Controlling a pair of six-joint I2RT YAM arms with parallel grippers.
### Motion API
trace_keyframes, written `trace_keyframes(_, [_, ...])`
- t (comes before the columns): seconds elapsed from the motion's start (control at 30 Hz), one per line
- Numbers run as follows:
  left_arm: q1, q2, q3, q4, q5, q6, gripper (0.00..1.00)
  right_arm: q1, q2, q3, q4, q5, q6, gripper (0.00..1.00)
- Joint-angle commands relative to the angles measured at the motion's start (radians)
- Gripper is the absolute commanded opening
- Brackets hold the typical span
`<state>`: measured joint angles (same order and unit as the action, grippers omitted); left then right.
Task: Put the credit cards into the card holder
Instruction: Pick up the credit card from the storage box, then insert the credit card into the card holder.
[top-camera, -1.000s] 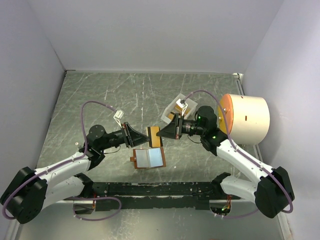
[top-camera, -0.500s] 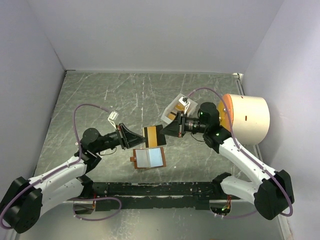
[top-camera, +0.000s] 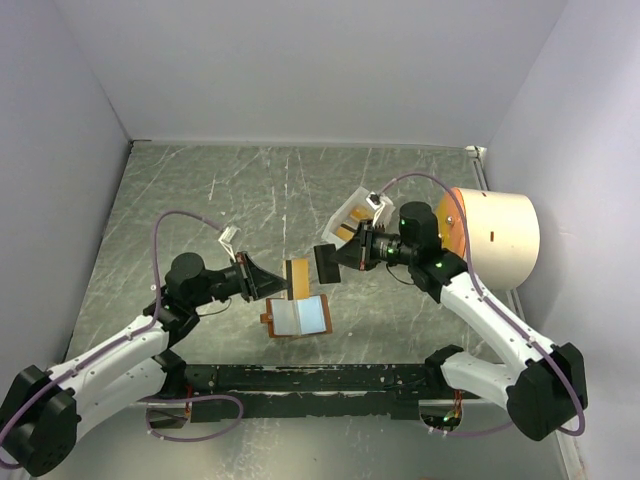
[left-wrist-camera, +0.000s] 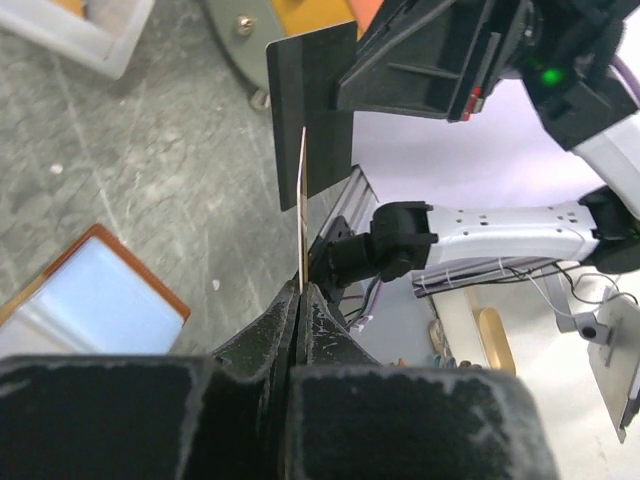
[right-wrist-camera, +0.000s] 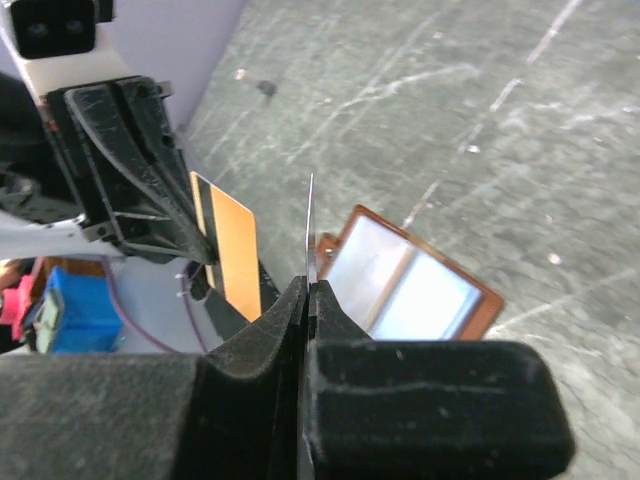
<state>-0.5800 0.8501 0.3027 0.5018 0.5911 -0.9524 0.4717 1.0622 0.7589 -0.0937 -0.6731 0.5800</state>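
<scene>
Left claw (top-camera: 282, 280) and right claw (top-camera: 341, 261) have parted. Left pinches orange card (top-camera: 297, 277), right pinches dark card (top-camera: 327, 263); card holder (top-camera: 297, 316) lies at their 6 o'clock.

Cards aloft: 2, orange card (top-camera: 296, 277) and dark-faced card (top-camera: 327, 263) | card holder (top-camera: 297, 316): 1 | white tray (top-camera: 346, 208): 1 | cream drum (top-camera: 495, 237): 1

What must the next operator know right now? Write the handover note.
Left tool: shut on an orange card, held off the table.
Right tool: shut on a dark-faced card.
Card holder: open on the table near both, pockets look empty.
Done: nothing inserted.
Left: insert both cards, then check the white tray for more.
</scene>
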Motion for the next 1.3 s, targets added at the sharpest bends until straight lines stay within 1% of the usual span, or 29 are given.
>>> trace_keyframes(0.0, [0.005, 0.001, 0.014, -0.109, -0.051, 0.002, 0.07, -0.004, 0.02, -0.008, -0.078, 0.12, -0.047, 0.0])
trace_keyframes(0.07, [0.003, 0.007, -0.005, -0.092, -0.071, -0.028, 0.07, -0.003, 0.031, -0.033, -0.07, 0.144, -0.025, 0.0])
trace_keyframes(0.2, [-0.026, 0.051, -0.001, -0.106, -0.106, -0.057, 0.07, -0.003, 0.044, -0.094, -0.02, 0.142, 0.007, 0.0])
trace_keyframes(0.33, [-0.091, 0.11, 0.001, -0.091, -0.178, -0.115, 0.07, -0.001, 0.081, -0.113, -0.045, 0.159, -0.011, 0.0])
trace_keyframes(0.43, [-0.149, 0.141, -0.026, -0.02, -0.241, -0.168, 0.07, -0.001, 0.091, -0.139, -0.029, 0.157, -0.008, 0.0])
trace_keyframes(0.53, [-0.202, 0.176, -0.031, 0.005, -0.297, -0.172, 0.07, 0.001, 0.111, -0.153, -0.014, 0.137, -0.008, 0.0])
trace_keyframes(0.6, [-0.224, 0.21, -0.03, 0.021, -0.304, -0.174, 0.07, 0.003, 0.132, -0.149, -0.021, 0.134, -0.016, 0.0])
trace_keyframes(0.8, [-0.247, 0.262, -0.049, 0.08, -0.304, -0.191, 0.07, 0.016, 0.16, -0.162, 0.007, 0.139, 0.0, 0.0])
trace_keyframes(0.9, [-0.248, 0.281, -0.067, 0.086, -0.309, -0.192, 0.07, 0.016, 0.152, -0.171, 0.009, 0.172, 0.0, 0.0])
trace_keyframes(1.1, [-0.248, 0.308, -0.08, 0.064, -0.322, -0.17, 0.07, 0.016, 0.17, -0.196, 0.034, 0.175, 0.007, 0.0])
trace_keyframes(1.13, [-0.248, 0.308, -0.082, 0.047, -0.333, -0.162, 0.07, 0.04, 0.177, -0.199, 0.037, 0.175, 0.007, 0.0])
trace_keyframes(1.27, [-0.247, 0.292, -0.096, -0.016, -0.375, -0.151, 0.07, 0.049, 0.201, -0.205, 0.058, 0.16, 0.013, 0.0])
